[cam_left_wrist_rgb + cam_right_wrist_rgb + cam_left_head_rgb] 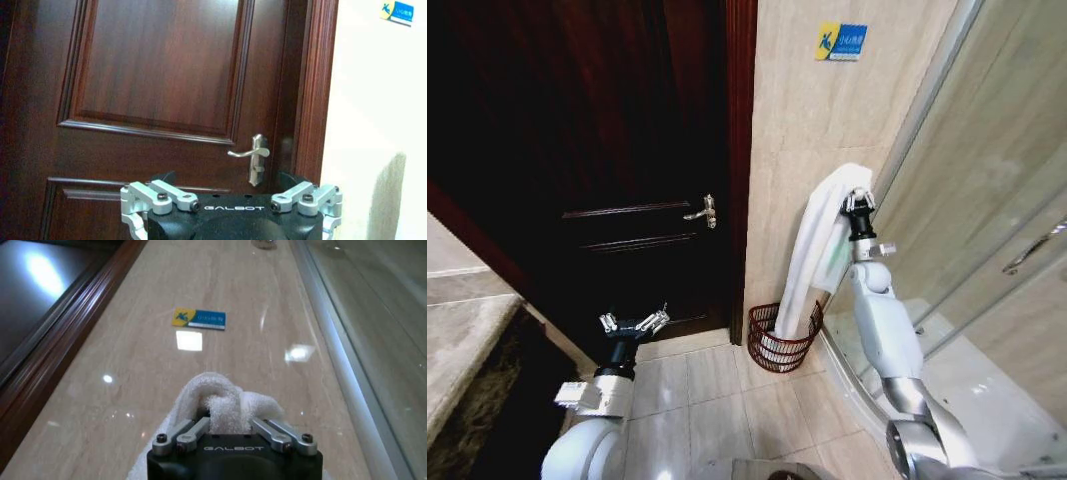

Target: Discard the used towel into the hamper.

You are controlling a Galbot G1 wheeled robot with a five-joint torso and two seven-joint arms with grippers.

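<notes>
- Right gripper (227, 427), nearest the right wrist camera: jaws clenched on a bunched fold of the white towel (217, 400), which bulges up between them. In the head view the same gripper (859, 203) is raised against the beige wall (792, 120), holding the towel (812, 250) by its top.
- Towel position: it hangs in one long drape from the grip, its lower end reaching down into the mouth of the hamper (783, 340).
- Hamper: small, round, dark reddish-brown openwork basket standing on the floor (697, 395), against the wall just beside the door frame.
- Handling judgement: the towel looks soft, light and limp. It will fold and slump on release rather than fall as one piece. The pinch on a thick bunched fold looks a sound hold. The risk is cloth catching over the hamper rim.
- Left gripper (634, 325): low at the robot's left, facing the door (167, 75), jaws released and holding nothing.
- Surface and room: pale glossy floor tiles; dark wooden panelled door with a metal lever handle (252, 155); a glass shower screen (987, 180) on the right; a small blue-and-yellow sign (841, 41) high on the wall.
</notes>
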